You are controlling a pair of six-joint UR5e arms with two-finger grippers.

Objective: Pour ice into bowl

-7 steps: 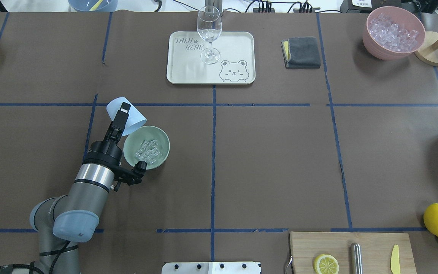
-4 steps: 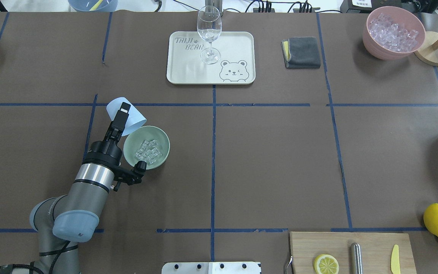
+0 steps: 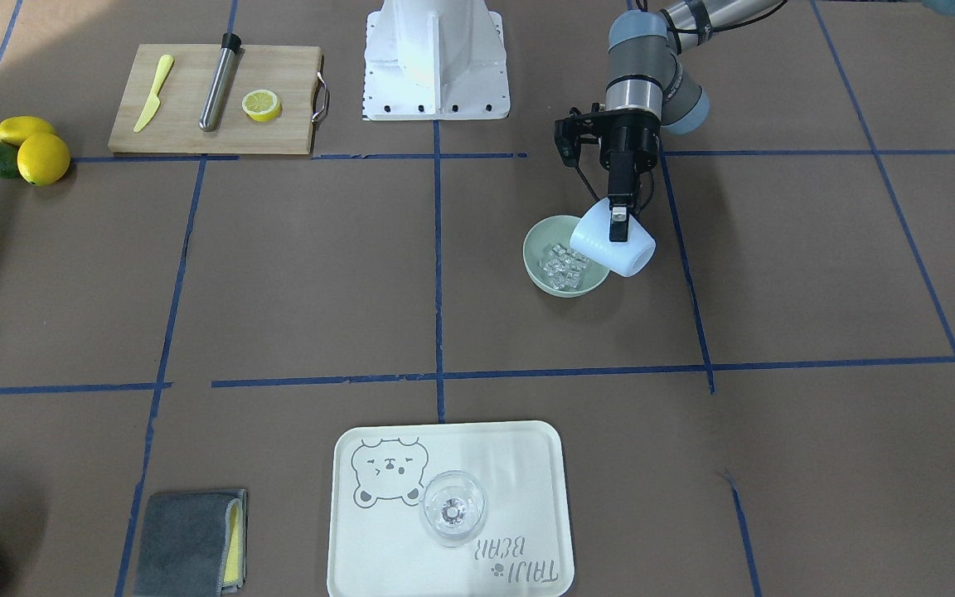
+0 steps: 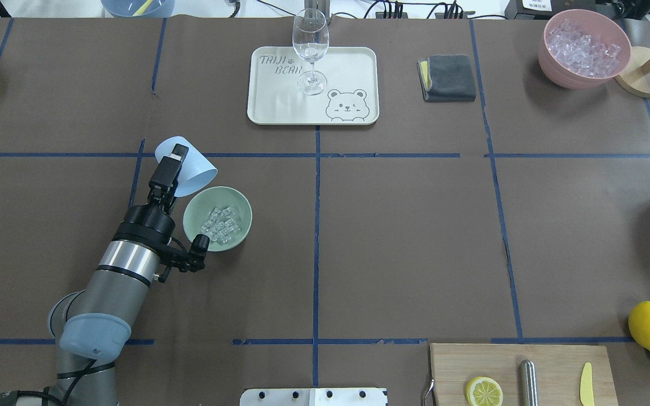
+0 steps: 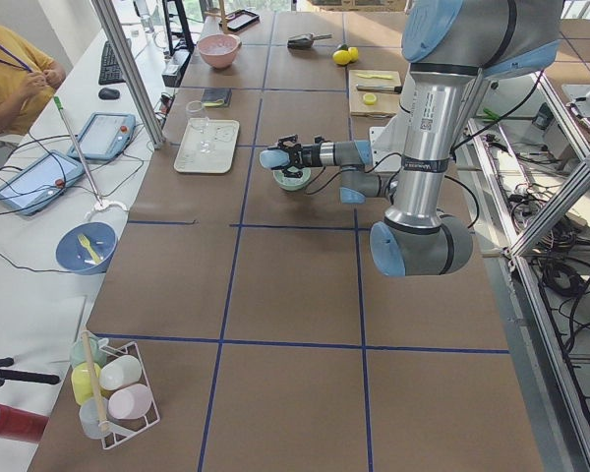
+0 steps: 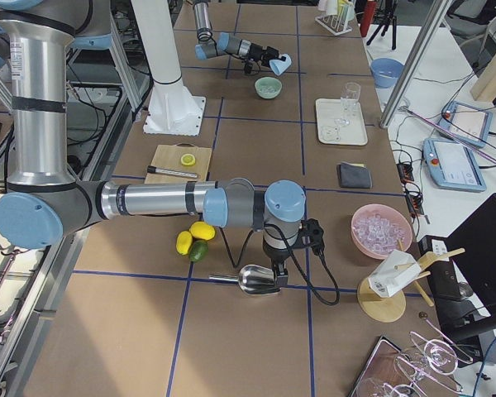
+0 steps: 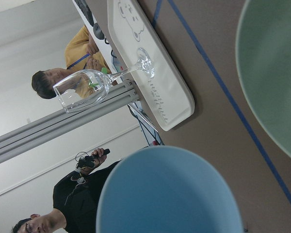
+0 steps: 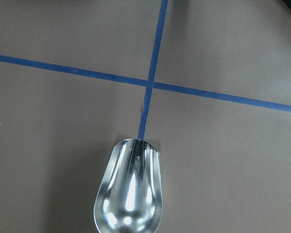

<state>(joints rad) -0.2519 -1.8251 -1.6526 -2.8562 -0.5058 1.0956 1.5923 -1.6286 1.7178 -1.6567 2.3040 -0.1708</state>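
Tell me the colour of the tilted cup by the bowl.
The cup is light blue; the overhead exterior view shows it best.

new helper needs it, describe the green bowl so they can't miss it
From the cream bear-print tray, come toward the robot's left arm. The round mint-green plastic bowl sits beside the tilted light blue cup. Unlike the pink ice tub, it is green.

The left arm [image 4: 105, 287] and right arm [image 6: 149, 201] are grey tubes with silver bands, pale blue joint caps, black wrist mounts and cables.
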